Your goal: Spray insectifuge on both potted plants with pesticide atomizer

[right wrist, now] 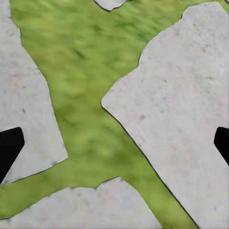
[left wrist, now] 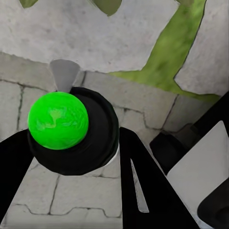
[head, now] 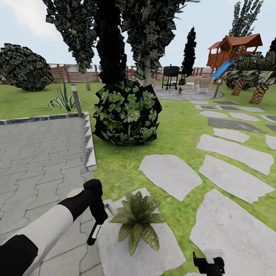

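Head view: left hand (head: 100, 224) grips pesticide atomizer (head: 94, 232) beside potted plant (head: 138, 219)

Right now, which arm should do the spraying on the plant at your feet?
Left. The left gripper is shut on the pesticide atomizer, right beside the potted plant, whose leaves carry whitish specks. The right gripper hangs open over lawn and stepping stones, holding nothing.

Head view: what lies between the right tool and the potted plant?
Only bare ground: the pale stepping stone the potted plant stands on, then a strip of lawn before the right tool. Nothing else lies between them.
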Motion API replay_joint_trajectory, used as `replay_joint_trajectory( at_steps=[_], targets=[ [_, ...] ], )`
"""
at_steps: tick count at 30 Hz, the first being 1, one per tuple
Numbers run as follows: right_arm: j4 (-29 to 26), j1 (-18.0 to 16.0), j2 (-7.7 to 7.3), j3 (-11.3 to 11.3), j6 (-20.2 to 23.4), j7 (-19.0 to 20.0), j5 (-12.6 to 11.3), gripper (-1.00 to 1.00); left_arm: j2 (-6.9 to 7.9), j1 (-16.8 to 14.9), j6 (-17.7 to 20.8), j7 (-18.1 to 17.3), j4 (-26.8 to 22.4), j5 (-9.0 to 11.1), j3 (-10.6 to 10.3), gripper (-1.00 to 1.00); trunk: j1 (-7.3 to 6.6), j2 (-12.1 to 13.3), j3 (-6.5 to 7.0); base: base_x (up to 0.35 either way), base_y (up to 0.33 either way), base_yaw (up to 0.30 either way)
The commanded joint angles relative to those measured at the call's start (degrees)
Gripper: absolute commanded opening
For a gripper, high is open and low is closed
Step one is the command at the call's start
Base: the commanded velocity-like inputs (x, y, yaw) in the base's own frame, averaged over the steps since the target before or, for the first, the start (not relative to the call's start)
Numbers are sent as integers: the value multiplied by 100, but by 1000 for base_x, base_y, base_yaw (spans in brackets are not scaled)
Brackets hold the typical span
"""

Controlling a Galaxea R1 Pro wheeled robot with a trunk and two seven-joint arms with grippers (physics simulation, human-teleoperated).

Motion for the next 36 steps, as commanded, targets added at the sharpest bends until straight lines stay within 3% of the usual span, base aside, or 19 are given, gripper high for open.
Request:
replay_joint_trajectory(
  at_steps=[1, 8, 11, 14, 25, 27, 28, 30, 33, 36],
  targets=[
    [5, -5, -1, 49, -12, -38, -15, 100, 2, 3, 44, -58, -11, -43, -14, -100, -1, -2, -5, 33, 269, 0],
    [4, -5, -2, 49, -14, -38, -15, 100, -21, 410, 41, 93, -6, -27, -6, -100, -1, -2, -5, 5, 38, 0],
    [6, -5, -3, 43, -13, -38, -15, 100, -99, 598, 41, 201, -6, -16, 3, -100, -1, -2, -5, 0, 0, 0],
    [6, -5, -9, 41, -14, -38, -15, 100, -198, 788, 41, 560, -6, 0, 24, -100, -1, -2, -5, 0, 0, 0],
    [4, -5, -9, 43, -13, -36, -15, 100, -232, 831, 41, 706, 426, 31, 59, -100, -1, -2, -5, 0, 0, 0],
    [4, -5, -4, 47, -12, -35, -15, 100, -231, 831, 41, 800, 443, 30, 169, -100, -1, -2, -5, 0, 0, 0],
    [4, -5, -3, 48, -14, -31, -15, 100, -242, 831, 41, 952, 442, 33, 378, -100, -1, -2, -5, 0, 0, 0],
    [4, -5, -2, 49, -14, -30, -15, 100, -365, 831, 36, 1105, 426, 28, 566, -100, -1, -2, -5, 0, 0, 0],
    [4, -5, -1, 49, -14, -29, -15, 100, -734, 831, 35, 1258, 419, -18, 653, -100, -1, -2, -5, 0, 0, 0],
    [4, -5, -1, 49, -14, -29, -15, 100, -818, 831, 40, 1609, 439, 4, 689, -100, -1, -2, -5, 0, 0, 0]
  ],
)
